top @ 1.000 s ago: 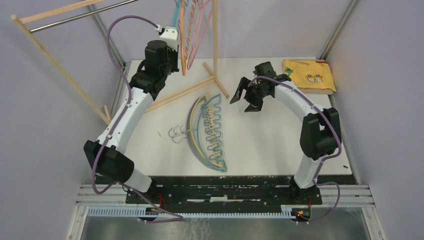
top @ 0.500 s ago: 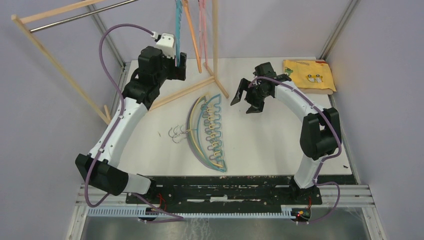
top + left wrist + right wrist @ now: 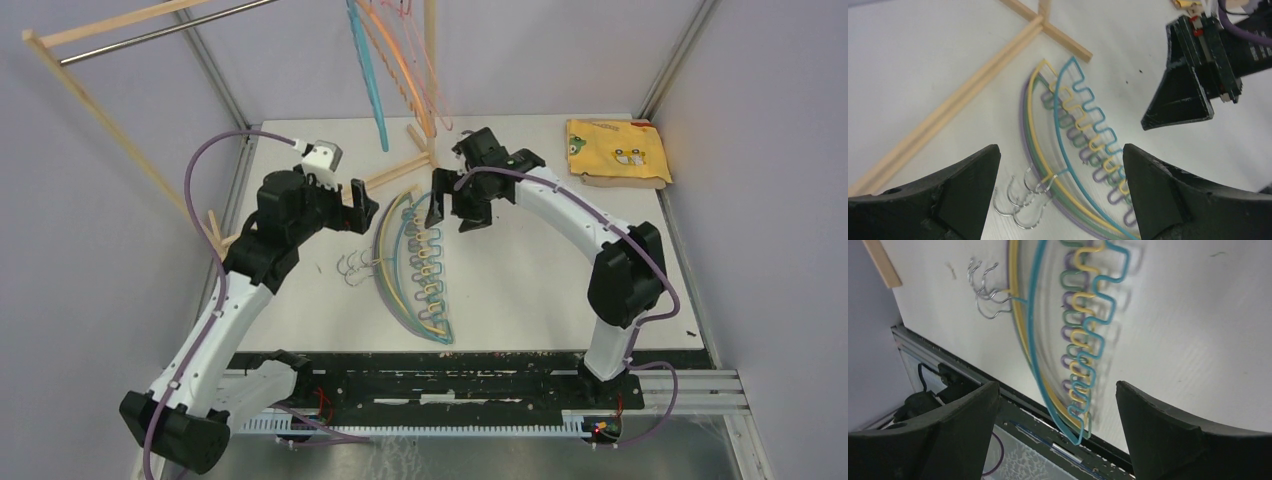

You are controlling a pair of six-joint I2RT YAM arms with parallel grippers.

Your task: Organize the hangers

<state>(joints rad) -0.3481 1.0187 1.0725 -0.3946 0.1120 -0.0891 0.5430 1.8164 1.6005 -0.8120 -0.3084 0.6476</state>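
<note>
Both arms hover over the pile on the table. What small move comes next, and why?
Probably lower the right gripper onto the teal hanger, which lies topmost: its open jaws frame it in the wrist view, and the left gripper is open and empty too.

**Twin YAM arms: finish and fittings**

Left arm (image 3: 215,325), right arm (image 3: 560,200): white link shells, black joint housings. Purple cable (image 3: 195,158) runs along each. Left gripper (image 3: 1060,150), right gripper (image 3: 1058,385): matte black wedge fingers (image 3: 963,190). White camera block (image 3: 322,156) at left wrist.
</note>
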